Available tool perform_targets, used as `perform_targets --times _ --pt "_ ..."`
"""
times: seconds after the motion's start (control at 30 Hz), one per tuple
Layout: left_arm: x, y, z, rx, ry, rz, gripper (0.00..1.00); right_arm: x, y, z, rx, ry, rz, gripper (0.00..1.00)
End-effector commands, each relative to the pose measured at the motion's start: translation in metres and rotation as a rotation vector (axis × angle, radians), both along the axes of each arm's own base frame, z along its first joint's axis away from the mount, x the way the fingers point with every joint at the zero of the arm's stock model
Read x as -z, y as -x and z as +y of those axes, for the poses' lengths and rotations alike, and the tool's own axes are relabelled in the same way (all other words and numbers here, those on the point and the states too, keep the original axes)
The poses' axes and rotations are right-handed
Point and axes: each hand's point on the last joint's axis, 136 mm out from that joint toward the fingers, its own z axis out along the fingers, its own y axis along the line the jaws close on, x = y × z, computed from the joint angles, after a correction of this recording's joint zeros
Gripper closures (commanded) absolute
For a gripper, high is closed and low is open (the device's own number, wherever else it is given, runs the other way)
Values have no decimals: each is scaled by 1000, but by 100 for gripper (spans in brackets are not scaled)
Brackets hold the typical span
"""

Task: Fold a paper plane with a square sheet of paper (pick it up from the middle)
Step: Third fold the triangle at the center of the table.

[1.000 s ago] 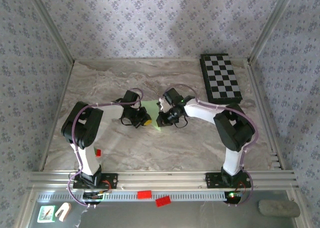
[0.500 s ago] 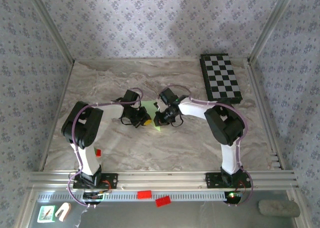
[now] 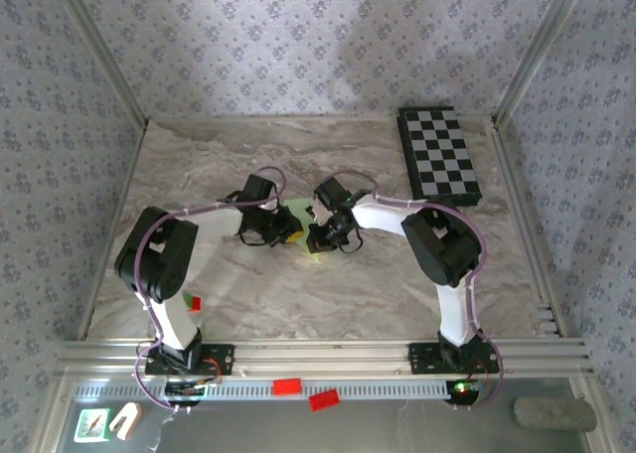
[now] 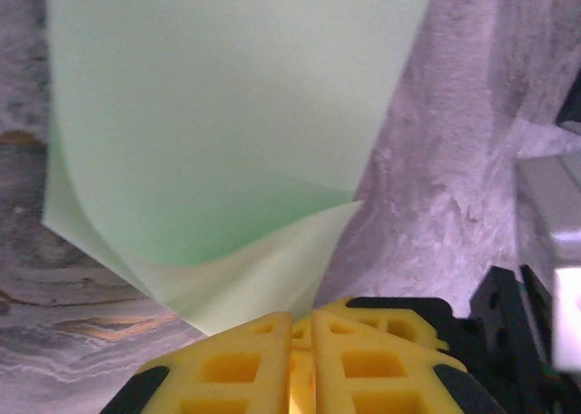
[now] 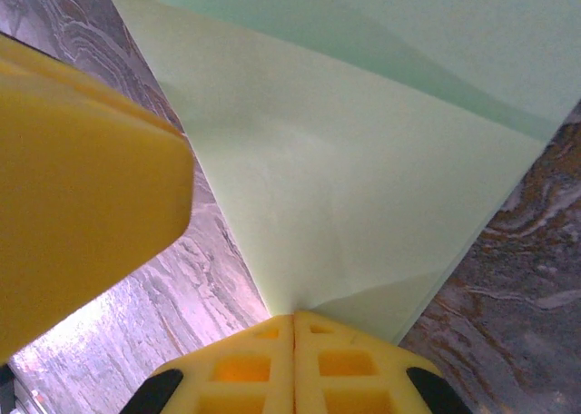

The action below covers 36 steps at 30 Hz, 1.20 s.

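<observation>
The square sheet of paper point(image 3: 301, 215), light green and partly folded, lies mid-table between my two grippers. My left gripper point(image 3: 288, 232) is at its left side. In the left wrist view a curled flap of the sheet point(image 4: 227, 114) rises to my left gripper point(image 4: 302, 316), whose yellow fingers stand nearly together with a hairline slit. My right gripper point(image 3: 316, 236) is at the sheet's right side. In the right wrist view a creased corner of the sheet point(image 5: 345, 187) runs into my right gripper point(image 5: 294, 316), which is shut on it. A yellow finger of the left gripper point(image 5: 82, 187) looms at the left.
A black-and-white checkered board point(image 3: 439, 153) lies at the back right of the marble table point(image 3: 248, 294). A small red block point(image 3: 194, 302) sits near the left arm's base. Two red pieces point(image 3: 286, 385) lie on the front rail. Patterned walls enclose three sides.
The right arm has folded its elbow in toward the centre and its gripper has slid a little left. The left gripper has risen a little over the sheet.
</observation>
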Motion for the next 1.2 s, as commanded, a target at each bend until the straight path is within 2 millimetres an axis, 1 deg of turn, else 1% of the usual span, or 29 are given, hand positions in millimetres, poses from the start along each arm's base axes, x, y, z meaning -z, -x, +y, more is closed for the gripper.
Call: perform_targets --times 0.0,0.3,0.57,0.87,1.0,1.17 --pt "-5 7 -6 65 7 -48 86 27 11 -20 2 130 49 94" --pt "12 9 -9 91 -34 -28 87 28 11 -22 9 149 55 94" --pt "29 11 -3 97 -92 -14 87 31 14 -27 12 172 63 94" --pt "42 4 18 146 -224 -32 88 42 21 -45 12 258 75 94" --pt "45 -3 31 150 -247 -34 88 46 23 -52 14 283 81 94" --pt "44 -19 51 141 -263 -51 88 47 24 -55 22 291 85 94"
